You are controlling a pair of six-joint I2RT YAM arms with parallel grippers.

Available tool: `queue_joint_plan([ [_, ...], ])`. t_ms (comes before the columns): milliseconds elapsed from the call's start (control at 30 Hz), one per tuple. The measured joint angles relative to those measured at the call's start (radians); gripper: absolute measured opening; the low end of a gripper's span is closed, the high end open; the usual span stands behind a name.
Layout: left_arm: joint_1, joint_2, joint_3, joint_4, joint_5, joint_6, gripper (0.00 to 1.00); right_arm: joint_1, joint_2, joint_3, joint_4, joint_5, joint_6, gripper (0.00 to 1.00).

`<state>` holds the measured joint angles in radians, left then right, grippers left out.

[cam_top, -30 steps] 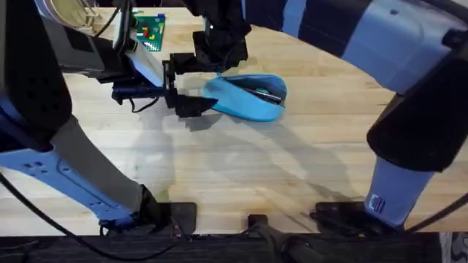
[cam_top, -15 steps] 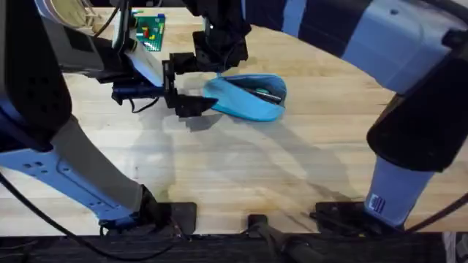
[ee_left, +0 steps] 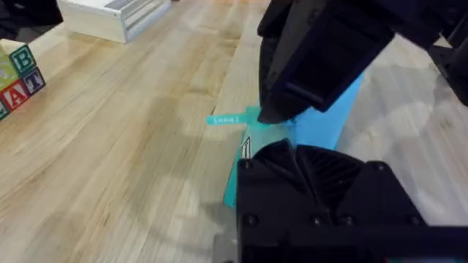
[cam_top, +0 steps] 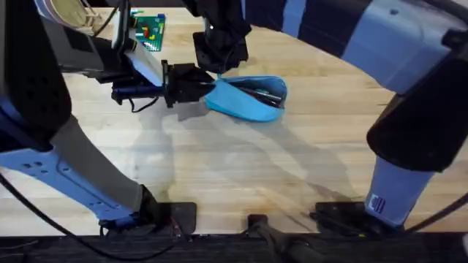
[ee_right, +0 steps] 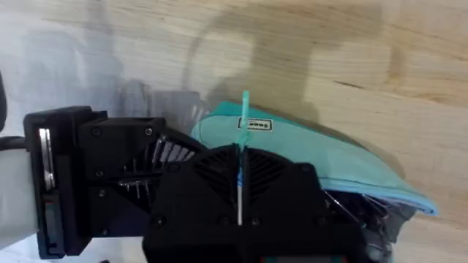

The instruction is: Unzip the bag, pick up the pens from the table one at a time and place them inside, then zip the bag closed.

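The light blue bag [cam_top: 245, 104] lies at the far middle of the table [cam_top: 241, 168], its zipper partly open. Dark pens [cam_top: 265, 93] show inside it, and their tips [ee_right: 369, 213] show in the right wrist view as well. My left gripper [cam_top: 191, 82] is shut on the bag's left end; the left wrist view has its black fingers [ee_left: 307, 183] pressed together over the blue fabric [ee_left: 322, 128]. My right gripper [cam_top: 219, 67] comes down from the far side and is shut on the teal pull tab [ee_right: 245, 109], whose tip [ee_left: 227, 119] pokes out sideways.
A green board with coloured bricks [cam_top: 150, 29] sits at the far left. Letter blocks [ee_left: 18, 73] and a white box [ee_left: 117, 11] lie beyond the bag. Bare wood stretches between the bag and the arm bases.
The left gripper's fingers, spread apart beside the bag's left end before, have shut on it. The bag's left end has shifted slightly. The right gripper holds its place.
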<state>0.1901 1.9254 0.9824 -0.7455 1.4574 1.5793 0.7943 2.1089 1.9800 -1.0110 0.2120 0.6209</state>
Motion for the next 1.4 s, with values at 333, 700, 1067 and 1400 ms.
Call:
queue_joint_plan([
  [333, 0.004, 0.000, 0.000, -0.002, 0.000, 0.000, 0.044, 0.001, 0.000, 0.000, -0.015, 0.001, 0.000, 0.030],
  [700, 0.000, 0.000, 0.000, -0.005, -0.001, 0.000, 0.044, -0.030, 0.000, 0.002, -0.089, -0.013, 0.000, 0.030],
  [1067, -0.009, 0.000, 0.000, -0.002, 0.001, 0.000, 0.044, -0.081, 0.000, 0.010, -0.133, -0.083, -0.007, 0.031],
  [1400, -0.022, 0.000, 0.000, -0.002, 0.002, 0.000, 0.042, -0.127, 0.000, 0.015, -0.173, -0.143, -0.046, 0.031],
])
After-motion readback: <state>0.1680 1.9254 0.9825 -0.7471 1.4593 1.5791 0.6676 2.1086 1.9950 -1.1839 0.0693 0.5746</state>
